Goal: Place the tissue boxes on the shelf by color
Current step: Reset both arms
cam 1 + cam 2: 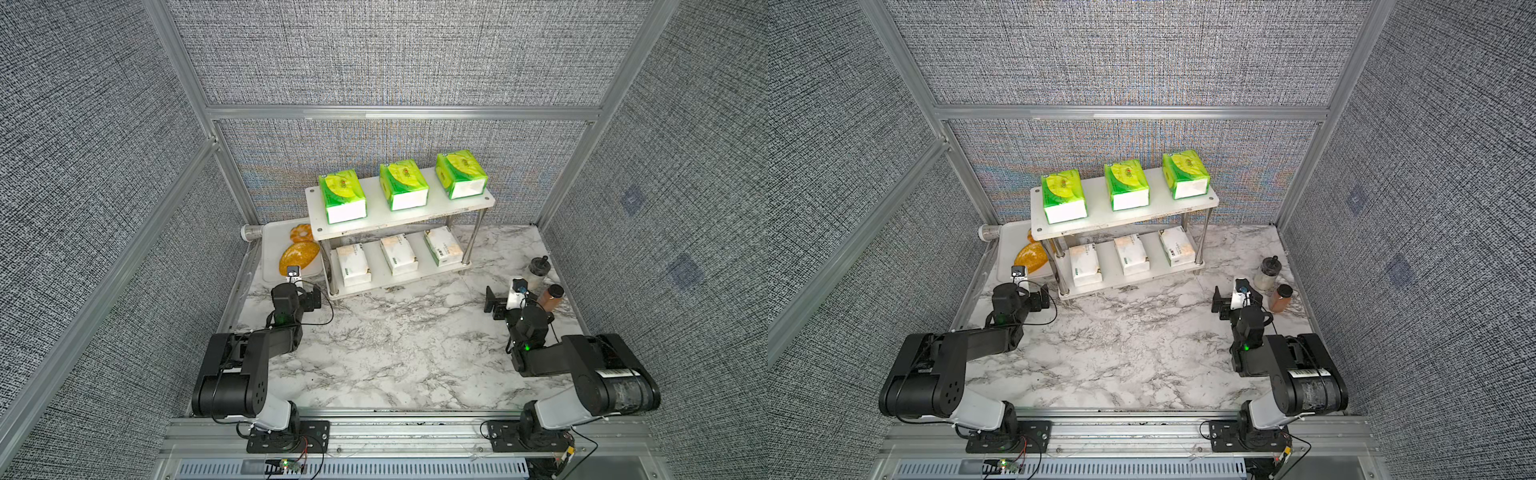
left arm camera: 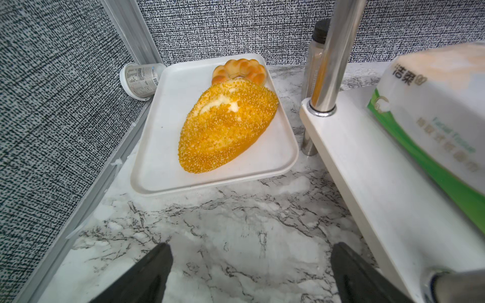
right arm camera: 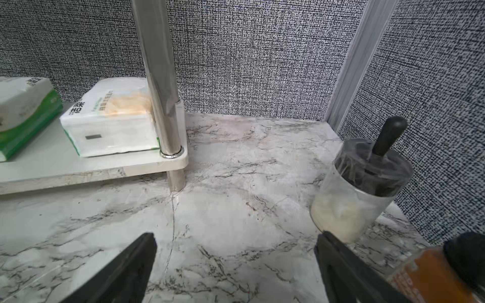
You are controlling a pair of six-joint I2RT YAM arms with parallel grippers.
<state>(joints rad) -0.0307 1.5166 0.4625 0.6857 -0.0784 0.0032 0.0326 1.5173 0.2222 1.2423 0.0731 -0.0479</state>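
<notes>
The shelf (image 1: 374,221) stands at the back of the marble table. Three green-and-yellow tissue boxes (image 1: 343,195) (image 1: 404,185) (image 1: 461,173) sit in a row on its top board. Three white ones (image 1: 353,264) (image 1: 399,253) (image 1: 444,246) lie on the lower board. My left gripper (image 1: 316,297) hovers open and empty by the shelf's front left corner; in the left wrist view the gripper (image 2: 250,248) shows only marble between its fingers, a white box (image 2: 433,105) beside it. My right gripper (image 1: 492,303) is open and empty right of the shelf; in the right wrist view the gripper (image 3: 235,236) is over bare marble.
A white tray (image 1: 270,249) left of the shelf carries a crumbed loaf (image 2: 228,128) and a ring bun (image 2: 238,69); a cup (image 2: 139,81) lies at its back left corner. A lidded jar (image 3: 354,196) and a brown bottle (image 1: 550,297) stand close to the right gripper. Grey walls enclose three sides.
</notes>
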